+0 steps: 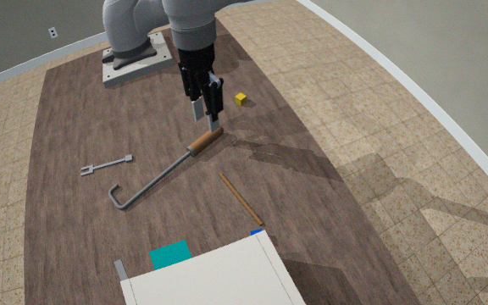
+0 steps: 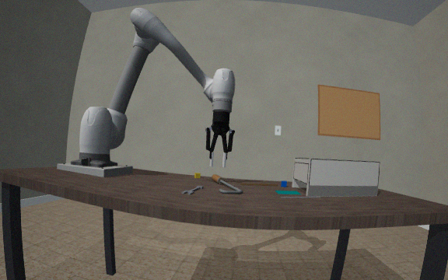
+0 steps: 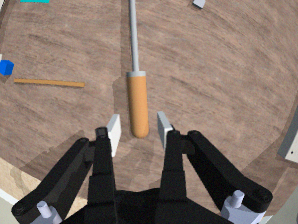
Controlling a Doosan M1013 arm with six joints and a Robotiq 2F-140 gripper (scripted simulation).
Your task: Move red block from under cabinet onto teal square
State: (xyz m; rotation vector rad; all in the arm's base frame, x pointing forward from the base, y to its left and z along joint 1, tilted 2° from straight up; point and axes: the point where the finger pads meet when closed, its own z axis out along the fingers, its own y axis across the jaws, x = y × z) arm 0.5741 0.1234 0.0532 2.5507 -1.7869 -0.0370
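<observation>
My gripper hangs a little above the table, partly open and empty, its fingers straddling the air over the wooden handle of a hook tool. The exterior view shows the gripper clear of the tool. In the wrist view the handle lies between my fingertips, with the grey shaft running away from me. The red block is hidden from every view.
A yellow cube sits right of the gripper. A thin wooden stick and a blue cube lie near the cabinet. A grey forked tool lies to the left. The robot base stands at the far end.
</observation>
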